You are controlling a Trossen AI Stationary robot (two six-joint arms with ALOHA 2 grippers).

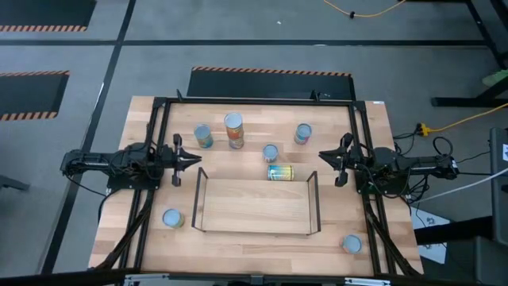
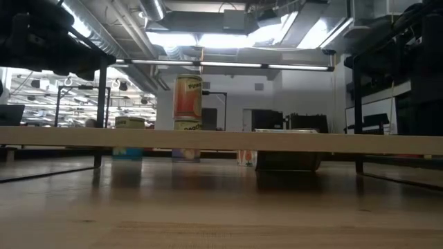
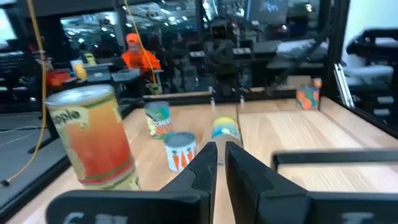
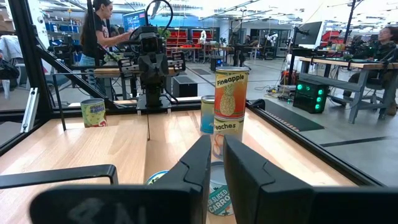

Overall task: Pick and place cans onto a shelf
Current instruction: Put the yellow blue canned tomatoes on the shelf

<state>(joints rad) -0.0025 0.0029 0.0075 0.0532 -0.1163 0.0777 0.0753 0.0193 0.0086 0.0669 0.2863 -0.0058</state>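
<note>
The light-wood shelf (image 1: 254, 205) with black wire ends stands at the table's middle and holds nothing. Behind it stand a can (image 1: 203, 136), a stack of two cans (image 1: 233, 129), a can (image 1: 302, 133) and a can (image 1: 271, 152). One can (image 1: 280, 172) lies on its side at the shelf's far edge. Single cans stand near left (image 1: 172, 218) and near right (image 1: 352, 244). My left gripper (image 1: 197, 158) is shut and empty, left of the shelf's far corner. My right gripper (image 1: 321, 156) is shut and empty, at its far right corner.
A black frame (image 1: 254, 102) runs around the table's edges. In the right wrist view the stack (image 4: 231, 93) rises tall, and the carrot can (image 4: 217, 193) stands just beyond my fingers. People show in the room beyond the table.
</note>
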